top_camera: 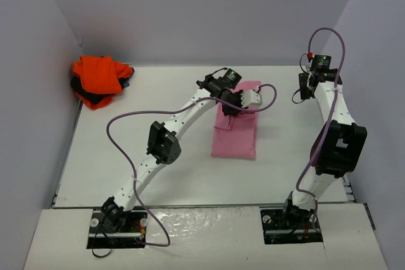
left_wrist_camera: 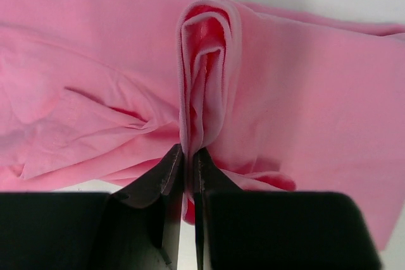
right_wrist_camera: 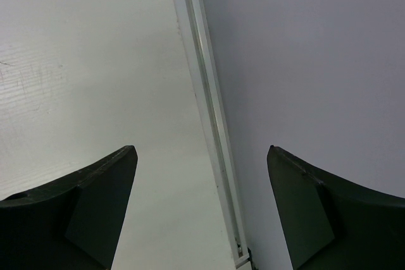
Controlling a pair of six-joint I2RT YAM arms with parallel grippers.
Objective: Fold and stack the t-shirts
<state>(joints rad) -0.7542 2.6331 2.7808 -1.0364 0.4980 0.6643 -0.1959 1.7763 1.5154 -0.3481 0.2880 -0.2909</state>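
Left gripper [left_wrist_camera: 188, 153] tight on a pink t-shirt [left_wrist_camera: 304, 105] fold, cloth edges in frame; right gripper [right_wrist_camera: 202, 150] wide, empty.

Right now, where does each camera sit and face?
Top external: high behind the robot, looking down on the table; left arm, right arm, pink t-shirt, orange t-shirt far left.
Left wrist: aimed at the pink t-shirt; left gripper shut on its raised fold.
Right wrist: aimed at the table's right edge and wall; right gripper open.
Shared: pink t-shirt, in top and left wrist.
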